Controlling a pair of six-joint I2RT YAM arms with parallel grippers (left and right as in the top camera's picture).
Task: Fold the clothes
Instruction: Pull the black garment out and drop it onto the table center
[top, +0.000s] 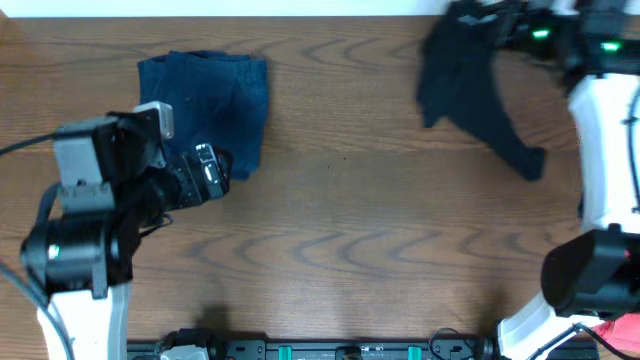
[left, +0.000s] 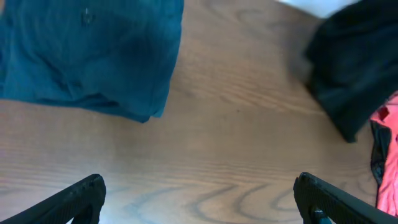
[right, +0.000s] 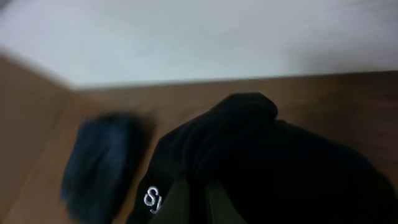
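Blurred black garment hangs from the clenched right hand.

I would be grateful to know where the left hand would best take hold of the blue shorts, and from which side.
The blue shorts lie flat and folded, so probably grip their near right corner, the one closest to the open left hand. There the stacked edges meet bare table. Come in low from the table's middle, so that one finger can slide under all the layers.
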